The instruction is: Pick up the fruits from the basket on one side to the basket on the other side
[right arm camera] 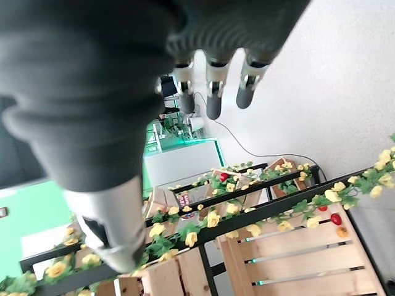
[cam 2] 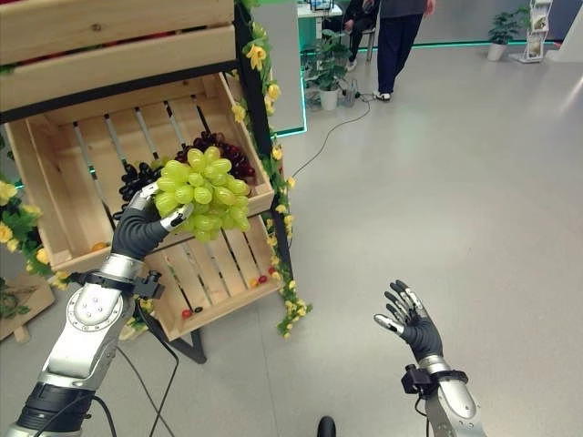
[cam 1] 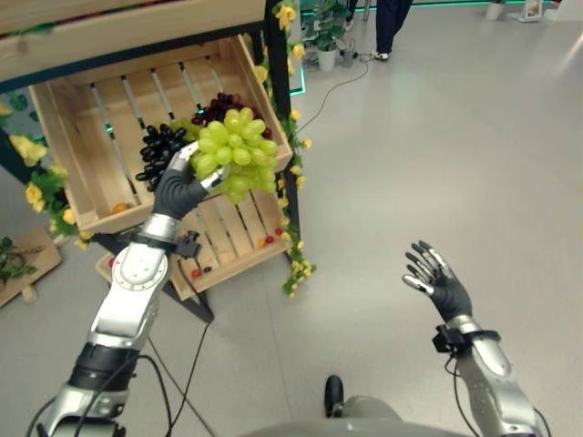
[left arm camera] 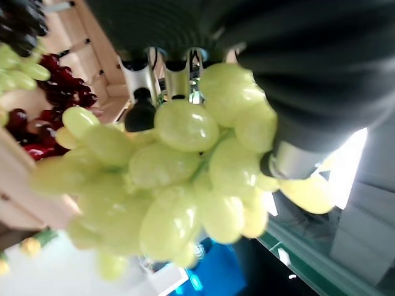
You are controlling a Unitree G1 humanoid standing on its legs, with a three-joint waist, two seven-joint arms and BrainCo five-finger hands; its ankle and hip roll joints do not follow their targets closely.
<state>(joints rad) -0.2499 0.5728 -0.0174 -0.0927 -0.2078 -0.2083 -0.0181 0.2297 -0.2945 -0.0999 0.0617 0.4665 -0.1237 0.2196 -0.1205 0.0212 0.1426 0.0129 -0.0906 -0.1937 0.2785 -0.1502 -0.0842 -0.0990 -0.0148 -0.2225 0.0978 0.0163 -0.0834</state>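
Wooden crate (cam 1: 82, 155) is tilting toward me at 11 o'clock, dark grapes (cam 1: 159, 150) and red grapes (cam 1: 219, 105) lying inside. I'm holding the green grape bunch (cam 1: 235, 150) with my left hand (cam 1: 179, 189), fingers curled around it, lifted just above the crate's front edge. My right hand (cam 1: 437, 278) is hanging at 4 o'clock, fingers spread, holding nothing. Risk: loose grapes are snapping off if I'm swinging fast, since I'm pinching one side. Left wrist view is showing the stem between the grapes; head views aren't.
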